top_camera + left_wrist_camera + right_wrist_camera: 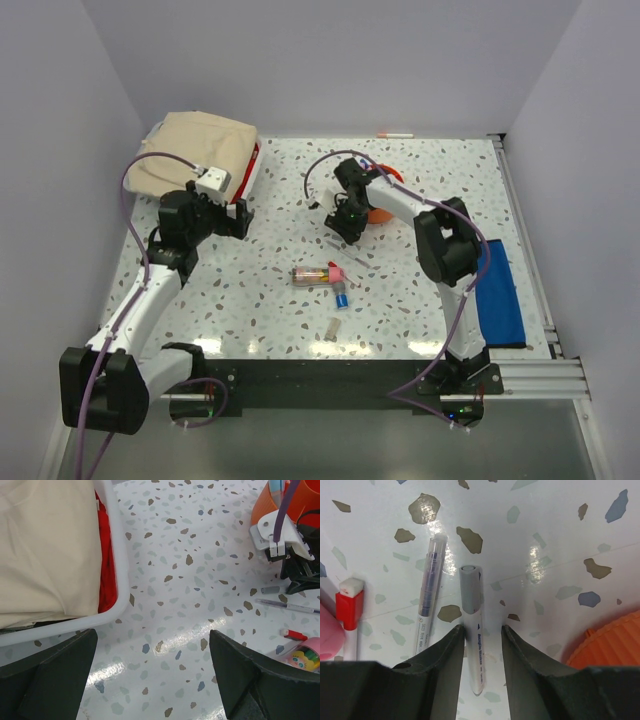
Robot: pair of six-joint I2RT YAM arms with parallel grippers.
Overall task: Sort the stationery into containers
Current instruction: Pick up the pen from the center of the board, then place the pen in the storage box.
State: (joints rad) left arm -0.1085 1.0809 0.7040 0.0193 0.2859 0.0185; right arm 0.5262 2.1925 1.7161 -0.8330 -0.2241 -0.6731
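Two dark fingers of the right gripper are seen closest. They are set narrow around a thin white pen with a grey cap, and a small gap is seen on one side. A clear pen with dark ink is laid just beside it at 9 o'clock. The round orange plastic tub is found near, at 4 o'clock. The left gripper is held wide apart over the speckled white table, with nothing between its fingers.
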